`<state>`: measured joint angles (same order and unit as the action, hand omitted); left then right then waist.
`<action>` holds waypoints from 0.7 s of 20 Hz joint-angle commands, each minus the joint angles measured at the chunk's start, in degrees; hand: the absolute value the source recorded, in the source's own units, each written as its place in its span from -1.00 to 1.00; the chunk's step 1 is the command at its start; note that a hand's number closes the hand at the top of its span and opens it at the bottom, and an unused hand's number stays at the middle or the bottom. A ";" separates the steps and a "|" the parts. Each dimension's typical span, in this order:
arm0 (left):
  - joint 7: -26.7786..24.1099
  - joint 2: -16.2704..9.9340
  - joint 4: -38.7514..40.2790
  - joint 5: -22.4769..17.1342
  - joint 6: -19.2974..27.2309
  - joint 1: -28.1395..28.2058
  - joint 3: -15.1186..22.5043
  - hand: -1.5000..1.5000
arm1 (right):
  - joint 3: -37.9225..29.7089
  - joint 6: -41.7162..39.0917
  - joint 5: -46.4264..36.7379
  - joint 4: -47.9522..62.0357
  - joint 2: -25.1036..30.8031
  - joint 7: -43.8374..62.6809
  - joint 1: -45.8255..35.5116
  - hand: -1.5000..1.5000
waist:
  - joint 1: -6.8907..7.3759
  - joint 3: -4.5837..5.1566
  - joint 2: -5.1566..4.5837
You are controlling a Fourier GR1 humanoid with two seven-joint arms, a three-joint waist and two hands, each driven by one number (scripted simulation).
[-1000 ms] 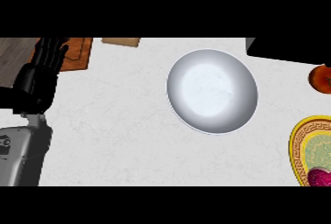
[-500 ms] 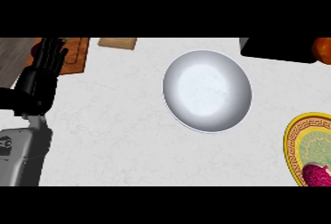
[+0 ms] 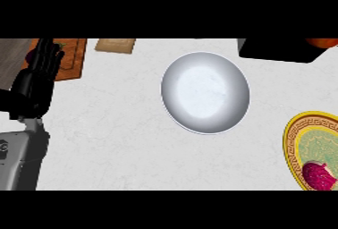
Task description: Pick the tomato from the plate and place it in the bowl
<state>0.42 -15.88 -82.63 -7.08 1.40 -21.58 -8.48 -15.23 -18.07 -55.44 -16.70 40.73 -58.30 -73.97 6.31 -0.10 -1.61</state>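
While you look down on the pale worktop [image 3: 119, 147], the grey bowl [image 3: 206, 92] sits near the middle, a little toward one o'clock, with nothing inside it. At four o'clock, cut by the frame's edge, you have the yellow-rimmed plate [image 3: 292, 147]; a dark pink piece of food [image 3: 320, 175] lies on its lower part. The tomato [image 3: 323, 42] shows only as an orange-red sliver at one o'clock, at the very top edge, just beside a black block [image 3: 280, 49] that hides whatever holds it; the right hand cannot be made out, so you cannot tell its fingers' state. Your left hand [image 3: 36, 82] stands at nine o'clock, fingers straight and open, holding nothing, tips over a brown board [image 3: 71, 60] at eleven o'clock. A small tan tile [image 3: 116, 45] lies at eleven o'clock.
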 commanded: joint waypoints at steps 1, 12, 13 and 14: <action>-0.77 -0.89 1.64 -0.16 -0.27 0.33 -1.22 0.00 | 1.61 -17.19 1.23 2.76 -1.32 -9.40 -5.33 1.00 | -0.84 0.19 0.21; -1.49 -0.90 0.05 -0.20 0.02 3.47 -1.93 0.00 | 8.89 -20.65 0.96 4.33 -10.73 -6.29 -12.29 1.00 | -3.39 0.12 1.32; -2.64 -0.41 1.86 0.23 0.14 3.20 -1.75 0.00 | 9.83 -19.48 0.74 4.32 -13.51 -5.59 -11.69 1.00 | -4.26 0.15 1.21; -2.46 -1.36 0.85 -0.65 -0.50 4.50 -2.85 0.00 | 10.35 -20.25 0.80 4.57 -14.45 -4.39 -12.24 1.00 | -4.02 0.16 1.56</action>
<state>-1.72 -16.55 -81.74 -7.27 1.24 -18.46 -10.28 -7.13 -25.13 -54.22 -12.91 29.32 -53.54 -85.06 3.07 0.05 -0.40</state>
